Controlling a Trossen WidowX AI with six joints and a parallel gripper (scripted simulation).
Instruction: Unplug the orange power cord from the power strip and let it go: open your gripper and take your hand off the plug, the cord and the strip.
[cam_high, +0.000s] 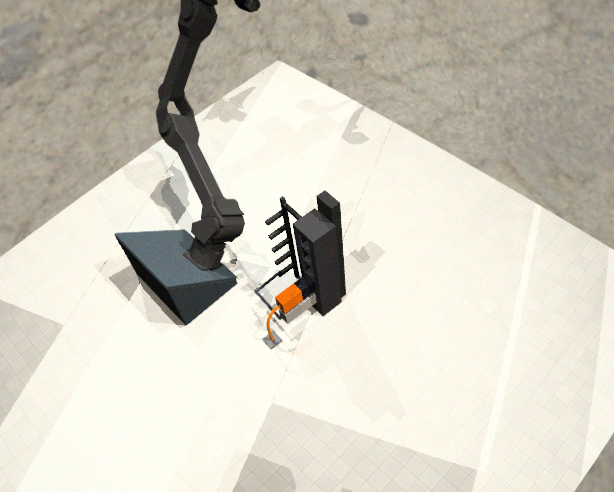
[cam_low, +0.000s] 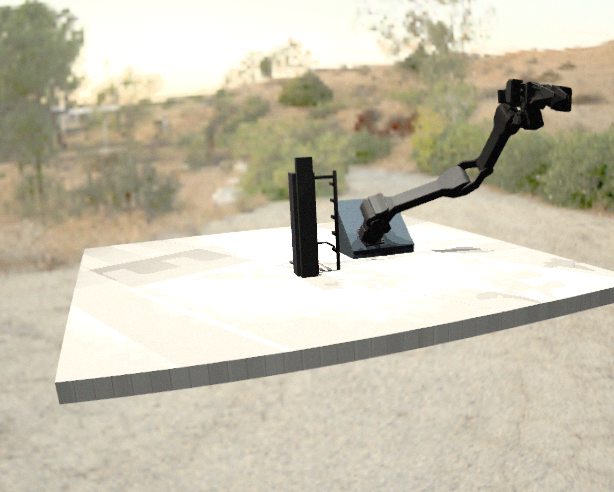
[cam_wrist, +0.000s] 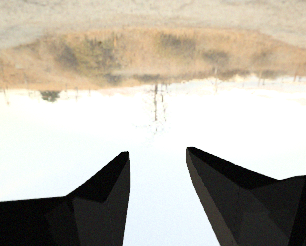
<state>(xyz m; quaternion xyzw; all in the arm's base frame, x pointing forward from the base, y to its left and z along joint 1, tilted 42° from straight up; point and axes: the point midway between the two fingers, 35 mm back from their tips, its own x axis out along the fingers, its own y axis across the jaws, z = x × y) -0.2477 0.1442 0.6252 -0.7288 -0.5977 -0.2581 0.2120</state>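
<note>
Orange power cord (cam_high: 271, 318) sits plugged by its plug (cam_high: 289, 297) into the bottom of the upright power strip (cam_high: 323, 258), near the middle of the surface (cam_high: 435, 287); claw (cam_low: 556, 97) hangs far beyond the back edge, fingers partly closed on nothing, so the pull is not yet begun

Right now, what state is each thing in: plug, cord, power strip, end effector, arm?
Plug: seated in the strip's bottom socket.
Cord: curving down to a small grey anchor on the table.
Power strip: standing upright.
End effector: partly closed, nothing between its fingers.
Arm: stretched up and away from the strip.
</note>
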